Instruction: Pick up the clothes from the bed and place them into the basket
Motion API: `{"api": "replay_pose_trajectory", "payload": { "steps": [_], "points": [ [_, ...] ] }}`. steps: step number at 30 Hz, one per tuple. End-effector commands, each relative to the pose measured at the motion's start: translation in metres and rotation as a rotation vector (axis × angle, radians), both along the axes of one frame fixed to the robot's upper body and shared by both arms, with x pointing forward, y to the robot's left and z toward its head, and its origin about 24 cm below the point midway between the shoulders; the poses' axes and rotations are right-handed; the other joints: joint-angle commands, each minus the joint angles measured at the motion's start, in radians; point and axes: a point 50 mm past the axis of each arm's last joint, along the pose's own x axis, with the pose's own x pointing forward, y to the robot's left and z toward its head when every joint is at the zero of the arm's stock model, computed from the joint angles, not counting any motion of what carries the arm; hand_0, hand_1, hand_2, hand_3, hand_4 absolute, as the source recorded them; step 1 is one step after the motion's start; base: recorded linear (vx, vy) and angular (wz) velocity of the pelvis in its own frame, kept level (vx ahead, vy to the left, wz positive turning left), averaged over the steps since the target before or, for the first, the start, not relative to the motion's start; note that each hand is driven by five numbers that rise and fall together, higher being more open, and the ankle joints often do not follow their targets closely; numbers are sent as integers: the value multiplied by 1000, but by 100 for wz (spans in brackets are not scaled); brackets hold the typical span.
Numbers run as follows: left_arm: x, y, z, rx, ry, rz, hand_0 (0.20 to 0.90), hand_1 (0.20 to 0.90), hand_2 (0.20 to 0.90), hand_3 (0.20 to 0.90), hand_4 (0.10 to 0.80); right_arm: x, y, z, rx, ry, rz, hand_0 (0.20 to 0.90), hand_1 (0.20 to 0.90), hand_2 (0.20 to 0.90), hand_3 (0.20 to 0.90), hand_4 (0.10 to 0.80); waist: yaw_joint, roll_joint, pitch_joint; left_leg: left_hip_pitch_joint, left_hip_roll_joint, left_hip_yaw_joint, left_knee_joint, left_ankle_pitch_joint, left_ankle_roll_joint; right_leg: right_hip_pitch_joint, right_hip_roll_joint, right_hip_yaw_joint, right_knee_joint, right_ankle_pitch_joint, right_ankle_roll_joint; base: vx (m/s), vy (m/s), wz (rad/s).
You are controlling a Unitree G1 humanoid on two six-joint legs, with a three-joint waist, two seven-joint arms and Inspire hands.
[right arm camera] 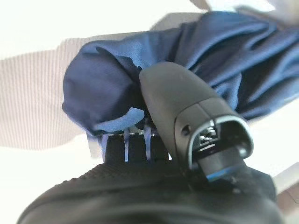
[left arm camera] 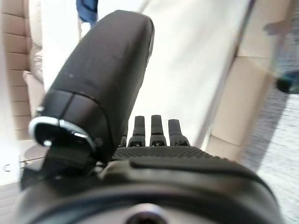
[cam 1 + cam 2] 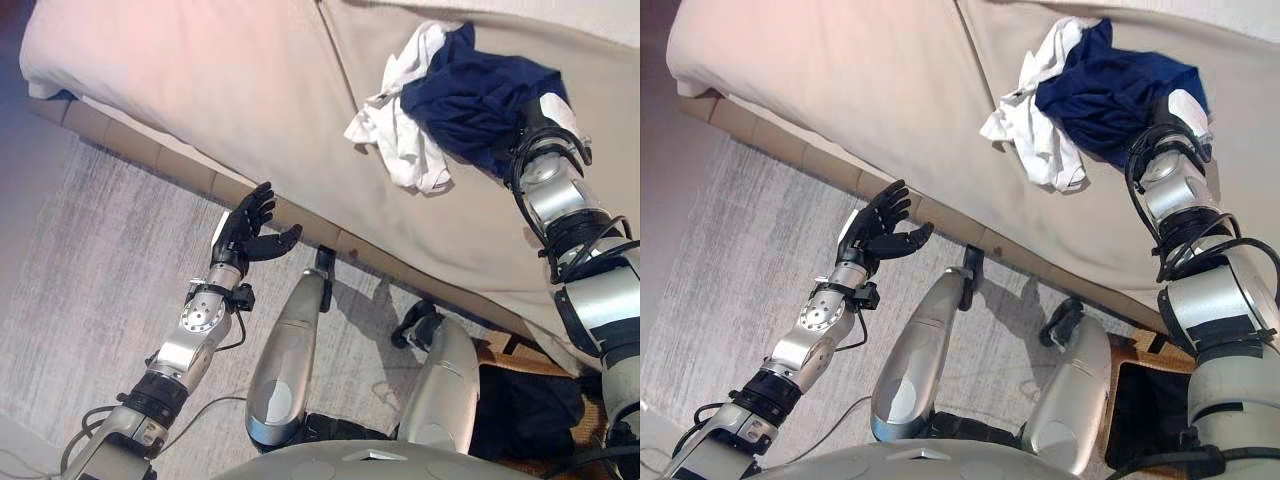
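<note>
A navy garment lies bunched on the beige bed, partly over a white garment. My right hand reaches onto the bed and sits at the navy garment's near edge. In the right wrist view its thumb presses into the navy cloth, which is bunched between the thumb and the fingers; the fingertips are buried in the folds. My left hand is open and empty, held in the air just off the bed's side edge, and it also shows in the left wrist view.
A woven basket with a dark inside stands on the floor at the lower right, beside the bed. A pale grey rug covers the floor on the left. The bed's padded side rail runs diagonally across the view.
</note>
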Motion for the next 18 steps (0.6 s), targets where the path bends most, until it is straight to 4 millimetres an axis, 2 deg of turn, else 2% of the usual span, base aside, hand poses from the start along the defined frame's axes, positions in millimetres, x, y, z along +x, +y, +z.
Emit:
{"api": "replay_pose_trajectory", "payload": {
  "steps": [1,4,5,6,8,9,10,15,17,18],
  "points": [
    [1,-8,42,-54,-210,-47,900,900,900,900,800,-12,-18,72,-134,-267,-52,300,300,300,200,100,-16,5,-38,140,-20,28,22,-178,22,123,100,-49,-48,15,-41,-10,8,-17],
    [3,-7,37,-38,-170,-39,900,900,900,900,800,-16,-21,75,-85,-315,-28,300,300,300,200,100,-39,-18,-56,240,-1,18,-46,-164,6,225,131,-28,-170,49,-37,-5,34,-20],
    [3,-7,36,-38,-164,-36,900,900,900,900,800,-17,-21,74,-81,-316,-24,300,300,300,200,100,-42,-19,-65,242,1,19,-69,-134,10,230,136,-34,-203,78,-44,36,87,-33],
    [2,-6,30,-32,-133,-16,900,900,900,900,800,-20,-23,72,-55,-329,0,300,300,300,200,100,-55,-38,-100,289,5,7,-122,-125,3,276,161,-10,-293,103,-36,42,97,-28],
    [2,-4,27,-23,-121,-9,900,900,900,900,800,-21,-22,72,-43,-342,14,300,300,300,200,100,-60,-45,-115,312,5,1,-148,-121,0,298,174,4,-334,115,-31,109,83,-39],
    [1,-2,20,3,-81,15,900,900,900,900,800,-23,-22,69,-19,-346,52,300,300,300,200,100,-73,-63,-164,365,-5,-12,-206,-115,-1,348,198,36,-426,142,-18,155,96,-50],
    [1,0,17,17,-67,29,900,900,900,900,800,-24,-22,68,-4,-349,67,300,300,300,200,100,-78,-71,-186,389,-15,-23,-232,-113,0,369,207,54,-464,157,-10,191,126,-70],
    [2,10,14,43,-36,83,900,900,900,900,800,-30,-30,59,66,-350,97,300,300,300,200,100,-103,-91,-283,479,-61,-65,-336,-102,14,442,233,137,-607,219,27,116,58,-54],
    [3,14,13,38,-24,87,900,900,900,900,800,-35,-37,55,90,-361,77,300,300,300,200,100,-116,-94,-314,506,-66,-48,-360,-106,24,456,230,146,-629,237,42,99,30,-56],
    [2,16,9,33,-6,84,900,900,900,900,800,-40,-45,51,117,-372,56,300,300,300,200,100,-124,-98,-332,521,-61,-17,-366,-110,25,468,221,135,-650,256,53,133,-8,-21]
  ]
}}
